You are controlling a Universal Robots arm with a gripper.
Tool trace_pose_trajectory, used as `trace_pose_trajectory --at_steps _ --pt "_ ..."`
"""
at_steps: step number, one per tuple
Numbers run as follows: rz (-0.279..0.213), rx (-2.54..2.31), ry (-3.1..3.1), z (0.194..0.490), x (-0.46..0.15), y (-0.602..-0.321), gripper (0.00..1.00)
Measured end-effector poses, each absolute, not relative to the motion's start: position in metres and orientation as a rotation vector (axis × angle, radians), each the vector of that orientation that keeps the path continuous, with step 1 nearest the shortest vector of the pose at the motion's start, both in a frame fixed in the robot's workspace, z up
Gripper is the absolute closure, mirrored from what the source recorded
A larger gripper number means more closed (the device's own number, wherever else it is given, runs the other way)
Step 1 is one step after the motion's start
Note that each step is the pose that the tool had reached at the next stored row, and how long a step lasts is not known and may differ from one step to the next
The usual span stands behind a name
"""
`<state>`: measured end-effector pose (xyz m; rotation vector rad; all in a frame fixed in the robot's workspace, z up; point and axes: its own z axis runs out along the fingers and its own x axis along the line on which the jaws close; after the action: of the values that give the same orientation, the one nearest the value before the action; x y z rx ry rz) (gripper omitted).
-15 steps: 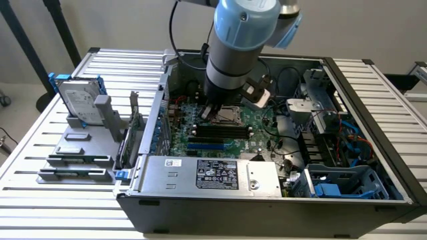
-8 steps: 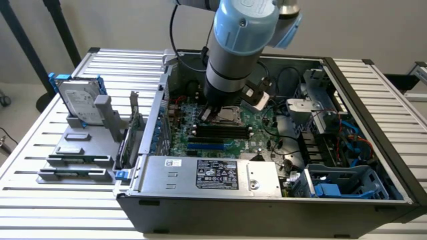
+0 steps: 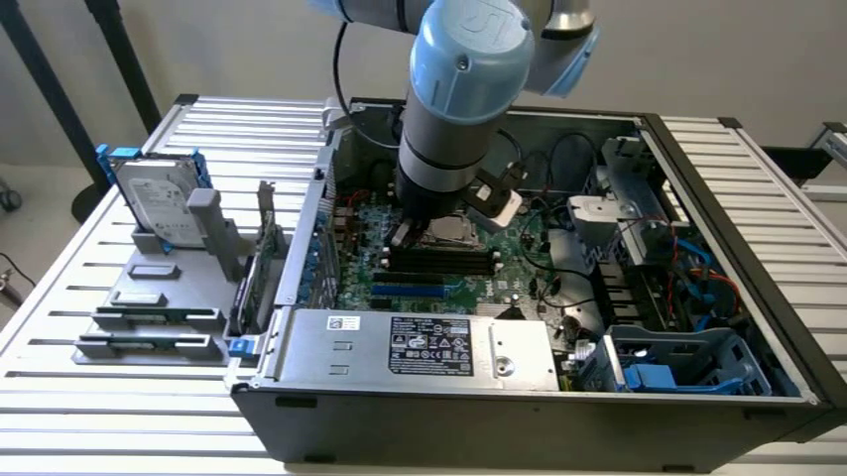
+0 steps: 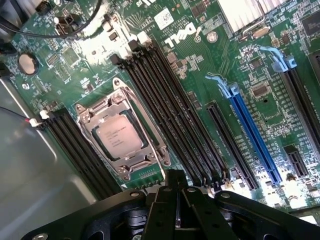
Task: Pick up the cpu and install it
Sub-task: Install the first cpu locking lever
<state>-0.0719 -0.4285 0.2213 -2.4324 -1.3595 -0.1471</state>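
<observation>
Black gripper [image 4: 177, 192] fingers are sitting closest to the wrist camera, pressed together with nothing pinched between them. Just beyond the fingertips, the cpu [image 4: 119, 136] is lying flat inside its socket frame [image 4: 122, 134] on the green motherboard [image 4: 200, 70], its dull silver top facing up and its printed lettering showing. The chip is resting square in the frame, so the seating part of the work looks already done, as far as can be judged.

Relative to the claw, the cpu is lying a short way ahead of the tips and off to one side, not directly under them. Being square, the chip has no long axis of its own; the socket frame around it is running diagonally, roughly parallel to the black memory slots [image 4: 165, 105] that are lying between it and the blue expansion slot [image 4: 250, 135].

From the exterior view, the arm is reaching down into the open computer case [image 3: 530, 397], with the gripper [image 3: 421, 230] hovering close above the board near the socket. Outside the case, a hard drive [image 3: 157, 203] is standing in a blue holder.
</observation>
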Motion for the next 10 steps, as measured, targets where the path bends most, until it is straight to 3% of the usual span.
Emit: trace_pose_trajectory --at_steps 10 --pt "-0.147 -2.432 -1.360 0.2147 -0.0748 -0.4217 0.89"
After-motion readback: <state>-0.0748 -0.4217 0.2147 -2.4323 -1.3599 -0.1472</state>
